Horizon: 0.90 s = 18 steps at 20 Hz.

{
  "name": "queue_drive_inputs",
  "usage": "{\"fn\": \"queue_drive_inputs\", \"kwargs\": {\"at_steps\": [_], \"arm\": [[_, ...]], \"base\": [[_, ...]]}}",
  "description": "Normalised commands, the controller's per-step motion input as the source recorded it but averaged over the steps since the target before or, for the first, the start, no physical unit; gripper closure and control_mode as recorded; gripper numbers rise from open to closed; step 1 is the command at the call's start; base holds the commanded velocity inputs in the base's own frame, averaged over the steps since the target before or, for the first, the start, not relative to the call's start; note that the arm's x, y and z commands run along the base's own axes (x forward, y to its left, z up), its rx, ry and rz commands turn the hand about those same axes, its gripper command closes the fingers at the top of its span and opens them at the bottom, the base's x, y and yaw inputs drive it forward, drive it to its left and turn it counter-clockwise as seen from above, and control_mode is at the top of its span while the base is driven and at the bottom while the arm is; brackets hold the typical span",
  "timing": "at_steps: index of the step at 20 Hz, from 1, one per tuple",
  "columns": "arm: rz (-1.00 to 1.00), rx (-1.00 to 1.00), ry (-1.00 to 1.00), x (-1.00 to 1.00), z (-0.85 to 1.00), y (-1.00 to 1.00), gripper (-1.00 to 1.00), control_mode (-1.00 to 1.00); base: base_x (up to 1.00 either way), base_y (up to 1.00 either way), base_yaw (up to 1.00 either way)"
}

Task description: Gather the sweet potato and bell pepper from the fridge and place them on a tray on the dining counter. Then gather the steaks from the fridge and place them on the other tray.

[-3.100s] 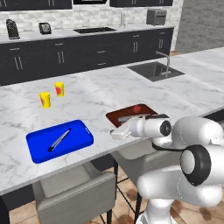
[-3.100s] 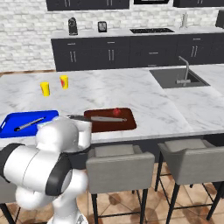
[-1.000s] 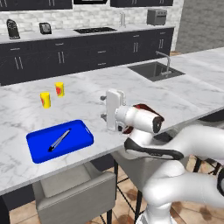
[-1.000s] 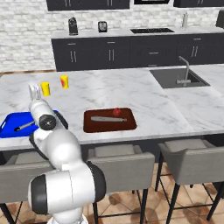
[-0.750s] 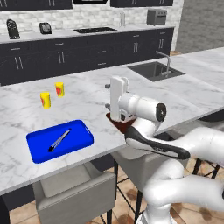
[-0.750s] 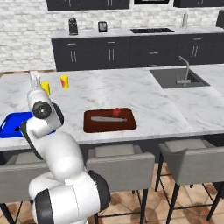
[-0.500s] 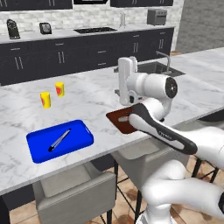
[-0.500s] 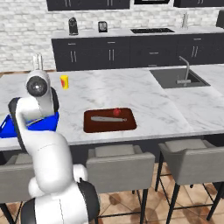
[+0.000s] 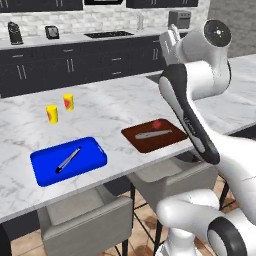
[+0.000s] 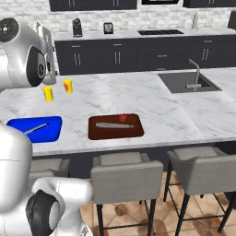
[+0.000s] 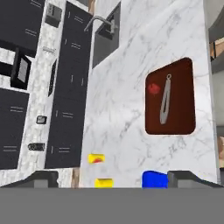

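Note:
The red bell pepper (image 9: 157,123) lies on a brown tray (image 9: 165,142) on the marbled dining counter (image 9: 110,112), beside a grey utensil (image 9: 147,134). From above, the hand view looks down on the bell pepper (image 11: 153,89) and brown tray (image 11: 183,118). A blue tray (image 9: 90,157) with a thin grey utensil sits to the left. My gripper (image 9: 172,36) is raised high over the counter, well above both trays. It stands open (image 11: 116,181), nothing between its fingertips (image 11: 41,178). The fridge, sweet potato and steaks are out of view.
Two yellow cups (image 9: 51,114) (image 9: 68,102) stand behind the blue tray. A sink (image 10: 186,82) with a tap is set in the counter's right end. Grey stools (image 10: 124,179) line the near side. Dark cabinets and a worktop run along the back wall.
My arm has swung up from low at the counter's front edge to high above it. The gripper stays open and empty. The bell pepper and trays have not moved.

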Motion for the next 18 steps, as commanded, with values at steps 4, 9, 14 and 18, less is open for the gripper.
{"fn": "queue_drive_inputs", "kwargs": {"at_steps": [4,9,14,18], "arm": [[-0.17,-0.27,0.0,-1.0,-0.34,-1.0,-1.0,-1.0],[-0.05,-0.16,0.0,-1.0,-0.97,-0.87,-1.0,-1.0],[0.0,-0.01,-0.01,-1.0,-0.15,-0.07,-1.0,-1.0],[0.01,0.0,-0.01,-0.94,-0.21,0.01,-1.0,-1.0]], "base": [[0.0,0.0,0.0],[0.0,0.0,0.0],[0.0,0.0,0.0],[0.0,0.0,0.0]]}}
